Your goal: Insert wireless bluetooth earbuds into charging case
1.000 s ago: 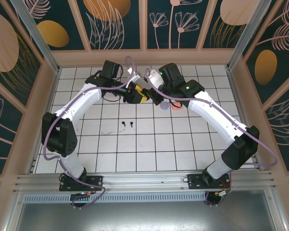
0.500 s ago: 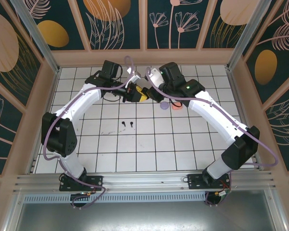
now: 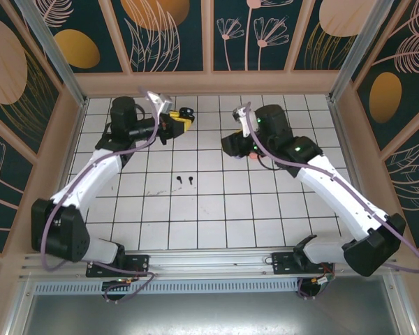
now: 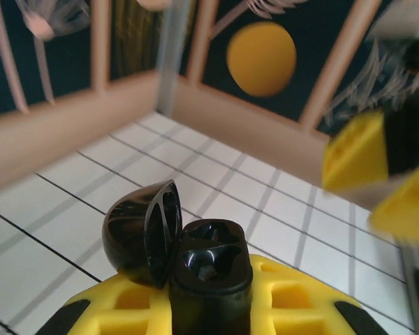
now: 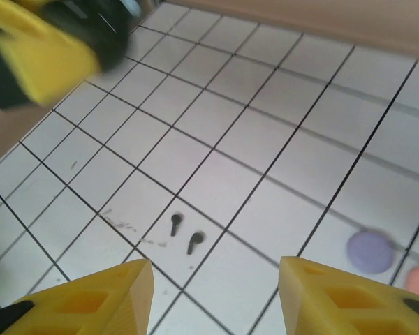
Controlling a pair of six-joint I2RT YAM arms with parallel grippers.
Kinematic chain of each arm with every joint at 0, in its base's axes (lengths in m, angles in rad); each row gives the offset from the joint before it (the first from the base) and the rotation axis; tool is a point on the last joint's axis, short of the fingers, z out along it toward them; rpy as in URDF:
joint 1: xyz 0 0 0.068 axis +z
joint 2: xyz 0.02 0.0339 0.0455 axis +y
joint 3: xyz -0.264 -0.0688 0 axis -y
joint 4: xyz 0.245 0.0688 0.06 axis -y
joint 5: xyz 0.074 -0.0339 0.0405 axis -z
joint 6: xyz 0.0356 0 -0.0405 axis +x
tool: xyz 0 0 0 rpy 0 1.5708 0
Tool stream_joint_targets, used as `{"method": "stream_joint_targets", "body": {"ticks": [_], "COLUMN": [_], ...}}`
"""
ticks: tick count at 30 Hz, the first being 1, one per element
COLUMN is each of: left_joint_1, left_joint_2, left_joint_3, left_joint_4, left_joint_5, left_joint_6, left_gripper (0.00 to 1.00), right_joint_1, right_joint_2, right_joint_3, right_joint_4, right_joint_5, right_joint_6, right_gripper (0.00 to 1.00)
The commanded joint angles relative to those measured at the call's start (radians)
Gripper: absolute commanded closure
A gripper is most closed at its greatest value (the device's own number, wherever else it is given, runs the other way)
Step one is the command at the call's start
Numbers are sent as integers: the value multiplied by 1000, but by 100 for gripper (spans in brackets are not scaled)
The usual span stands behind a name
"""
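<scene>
Black case [image 4: 178, 244] open-lidded in left claw [image 3: 176, 123]

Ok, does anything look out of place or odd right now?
Nothing spilled or damaged. The open black case sits clamped in the left gripper, while two black earbuds lie loose on the tiles mid-table, well apart from it.

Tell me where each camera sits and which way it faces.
Top: fixed above and behind, looking down on the table; both arms, left gripper and right gripper show.
Left wrist: on the left arm, looking low across the table to the wall; its fingers clamp an open black case.
Right wrist: on the right arm, looking down at the table between its open fingers.
Shared: top and right wrist both show two earbuds.
</scene>
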Motion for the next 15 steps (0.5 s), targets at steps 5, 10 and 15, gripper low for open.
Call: {"method": "stream_joint_targets", "body": {"ticks": [5, 10, 15], "left_joint_1": [5, 21, 80], "left_joint_2": [-158, -151, -120], "left_joint_3": [-161, -155, -155], "left_joint_4": [363, 370, 434], "left_joint_5": [-326, -334, -294], "left_joint_6": [-148, -175, -243], "left_gripper": [100, 100, 100], "right_joint_1": [117, 186, 236], "right_joint_2": [190, 391, 586], "right_joint_3": [-100, 10, 177], "right_joint_4": [168, 152, 63], "right_joint_5": [23, 81, 132], "right_joint_6": [235, 278, 282], "right_gripper": [51, 53, 55]}}
